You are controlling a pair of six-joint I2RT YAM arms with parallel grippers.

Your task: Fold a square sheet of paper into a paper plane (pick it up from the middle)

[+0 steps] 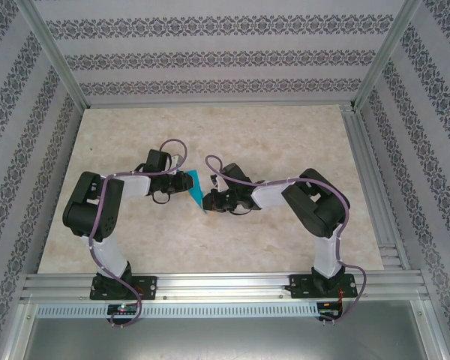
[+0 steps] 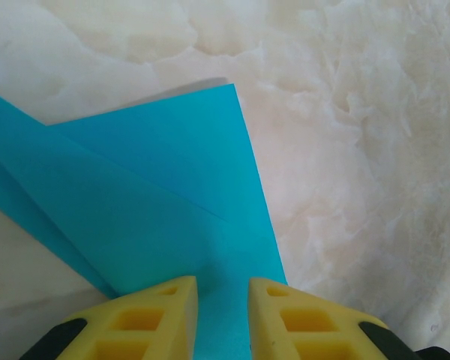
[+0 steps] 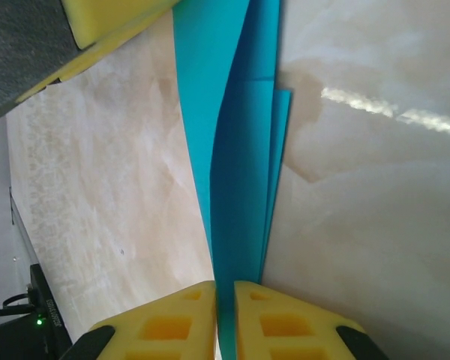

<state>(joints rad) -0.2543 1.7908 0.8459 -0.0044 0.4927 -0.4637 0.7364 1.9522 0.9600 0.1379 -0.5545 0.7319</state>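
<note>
The turquoise-blue sheet of paper (image 1: 196,188), folded into several layers, lies on the table between the two arms. My right gripper (image 1: 210,201) is part open around its lower end; in the right wrist view the paper (image 3: 240,150) runs up from between the fingers (image 3: 225,289). My left gripper (image 1: 181,182) is at the paper's other side. In the left wrist view a diagonal crease crosses the paper (image 2: 150,195), and the left gripper (image 2: 223,289) is open with blue paper showing in the gap. A left finger (image 3: 112,15) shows beside the paper's top.
The beige marbled table (image 1: 285,142) lies under both arms, with patterned walls on three sides. An aluminium frame rail (image 1: 225,285) runs along the near edge, where both arm bases are bolted. Purple cables loop over each arm.
</note>
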